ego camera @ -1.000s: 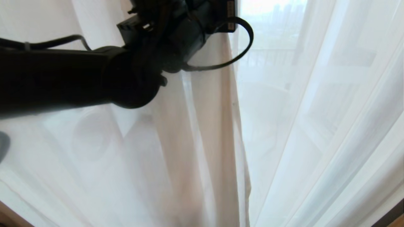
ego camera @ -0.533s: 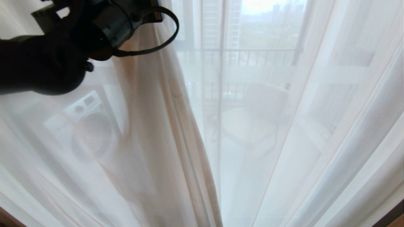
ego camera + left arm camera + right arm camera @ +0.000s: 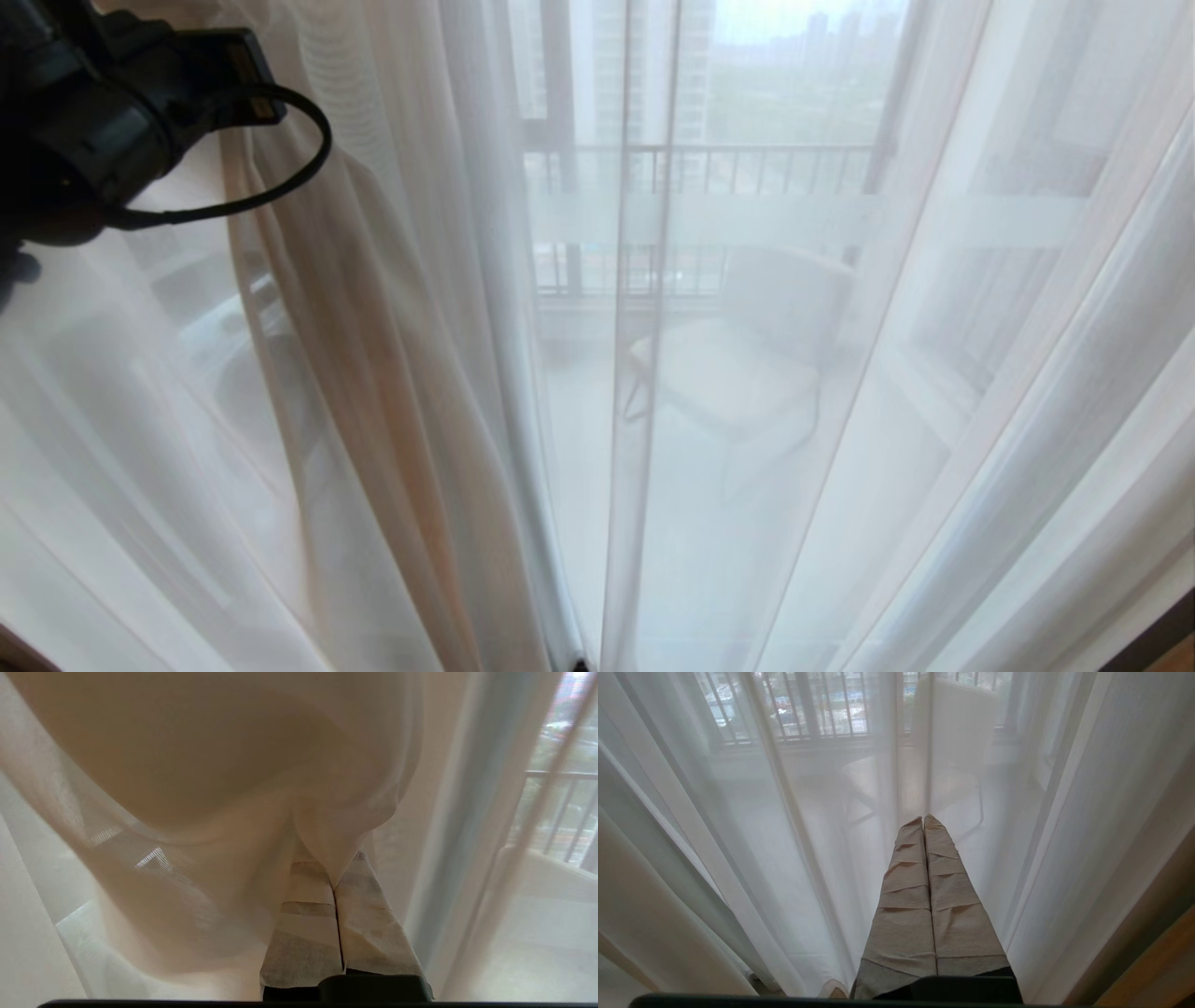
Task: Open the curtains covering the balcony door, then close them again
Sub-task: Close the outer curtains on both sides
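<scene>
My left gripper [image 3: 334, 884] has its jaws clamped on a fold of the sheer curtains [image 3: 392, 373], up at my left. My right gripper [image 3: 923, 823] hangs low, jaws together and empty. Beyond the voile stands the balcony door [image 3: 747, 219].

Left arm [image 3: 84, 121] sits in the upper left of the head view, with a bunched fold of the curtains [image 3: 373, 355] just right of it. Sheer panels fill the frame, meeting at bottom centre. Behind them, through the balcony door [image 3: 709, 219], a chair [image 3: 738, 373] stands mid-frame with a railing [image 3: 747, 168] beyond it, higher up.
</scene>
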You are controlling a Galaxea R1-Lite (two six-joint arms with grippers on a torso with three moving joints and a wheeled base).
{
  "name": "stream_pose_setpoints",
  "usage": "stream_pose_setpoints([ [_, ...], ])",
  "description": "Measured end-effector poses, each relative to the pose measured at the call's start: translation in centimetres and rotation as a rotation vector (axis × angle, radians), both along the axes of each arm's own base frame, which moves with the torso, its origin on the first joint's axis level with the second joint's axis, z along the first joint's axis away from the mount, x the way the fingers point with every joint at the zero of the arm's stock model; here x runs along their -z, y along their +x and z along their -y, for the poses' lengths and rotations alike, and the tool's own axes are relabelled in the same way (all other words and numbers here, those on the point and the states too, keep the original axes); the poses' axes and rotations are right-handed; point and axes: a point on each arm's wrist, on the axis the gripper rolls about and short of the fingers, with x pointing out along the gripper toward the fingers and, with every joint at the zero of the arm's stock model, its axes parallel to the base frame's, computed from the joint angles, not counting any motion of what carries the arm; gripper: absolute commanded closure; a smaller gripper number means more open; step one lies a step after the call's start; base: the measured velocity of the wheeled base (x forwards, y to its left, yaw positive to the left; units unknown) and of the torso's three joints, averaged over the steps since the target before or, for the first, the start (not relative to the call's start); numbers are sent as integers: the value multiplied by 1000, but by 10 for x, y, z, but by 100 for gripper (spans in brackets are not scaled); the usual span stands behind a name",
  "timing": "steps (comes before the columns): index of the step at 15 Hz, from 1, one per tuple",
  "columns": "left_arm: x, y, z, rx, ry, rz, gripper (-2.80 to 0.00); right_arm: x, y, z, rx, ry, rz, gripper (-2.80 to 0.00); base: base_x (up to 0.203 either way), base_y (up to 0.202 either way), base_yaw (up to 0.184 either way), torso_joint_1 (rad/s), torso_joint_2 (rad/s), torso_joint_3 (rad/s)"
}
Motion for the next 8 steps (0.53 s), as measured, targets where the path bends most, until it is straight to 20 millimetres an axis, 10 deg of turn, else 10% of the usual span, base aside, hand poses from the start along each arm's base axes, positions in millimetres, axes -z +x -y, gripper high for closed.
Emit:
stream_pose_setpoints([
  [5, 0, -8, -13, -40, 0, -2, 0, 0, 0, 0, -1, 0, 0, 0, 0, 0, 0, 0, 0, 0],
  [6, 1, -10, -13, -40, 0, -3, -280, 0, 0, 0, 0, -1, 0, 0, 0, 0, 0, 0, 0, 0],
  [8, 3, -13, -13, -34, 2, -10, -280, 0, 0, 0, 0, 0, 0, 0, 0, 0, 0, 0, 0, 0],
])
